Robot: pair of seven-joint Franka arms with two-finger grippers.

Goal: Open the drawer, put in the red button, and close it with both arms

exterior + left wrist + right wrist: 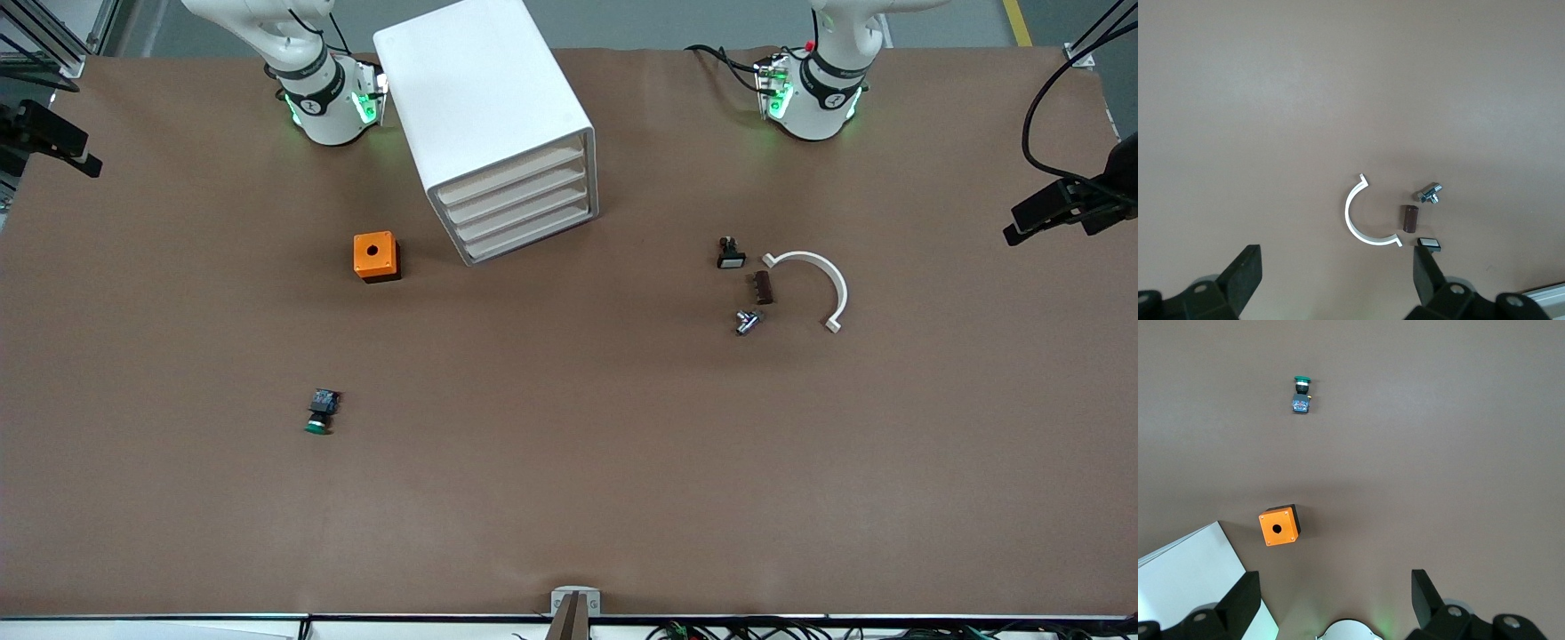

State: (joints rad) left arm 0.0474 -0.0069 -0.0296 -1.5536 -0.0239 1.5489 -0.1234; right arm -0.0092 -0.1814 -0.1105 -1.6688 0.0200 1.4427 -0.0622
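Note:
The white cabinet stands near the robots' bases, with four white drawers stacked in its front, all pushed in. Its corner shows in the right wrist view. No red button shows in any view. Both arms are raised near their bases, and both hands show at the edges of the front view. My left gripper is open and empty, high over the small parts at the left arm's end. My right gripper is open and empty, high over the table beside the cabinet and the orange box.
An orange box with a hole sits beside the cabinet. A green-capped switch lies nearer the front camera. At the left arm's end lie a white half ring, a brown cylinder, a metal fitting and a black-and-white part.

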